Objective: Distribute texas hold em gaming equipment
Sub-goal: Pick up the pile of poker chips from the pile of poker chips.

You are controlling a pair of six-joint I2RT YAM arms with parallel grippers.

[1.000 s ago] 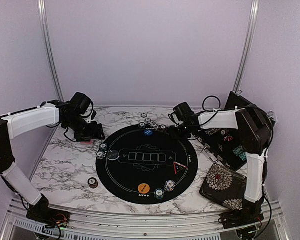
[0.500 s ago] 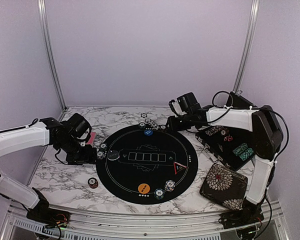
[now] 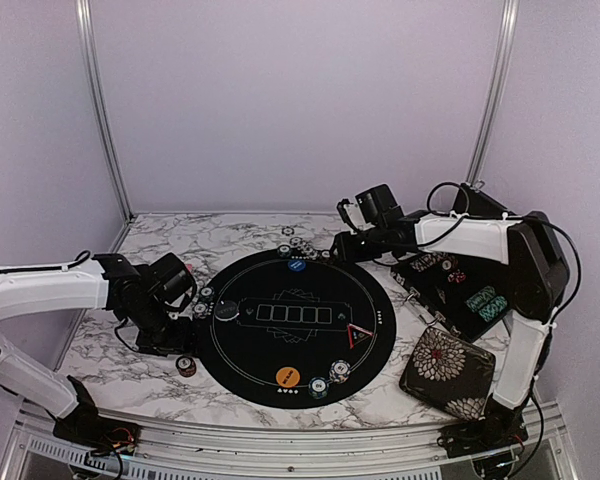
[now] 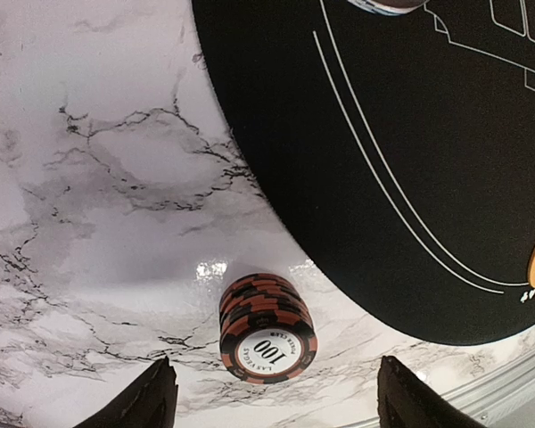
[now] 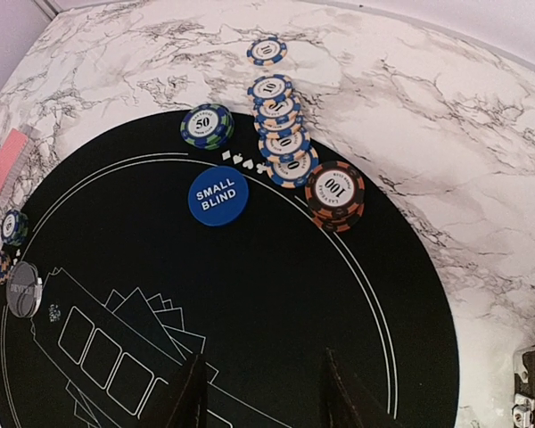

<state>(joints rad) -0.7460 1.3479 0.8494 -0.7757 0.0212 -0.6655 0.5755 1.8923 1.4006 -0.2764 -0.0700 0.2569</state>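
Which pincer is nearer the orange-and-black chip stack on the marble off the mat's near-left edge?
Left. The left pincer hangs open over that chip stack, a finger either side; the right pincer is across the mat, at its far edge.

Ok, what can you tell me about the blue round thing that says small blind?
The blue Small Blind button is a flat round disc, plastic-looking, with white lettering on top. It lies flat on the black mat, just inside the mat's white ring line. Nothing touches it. A green chip stack marked 50 sits close by, and a row of blue-and-white chips.
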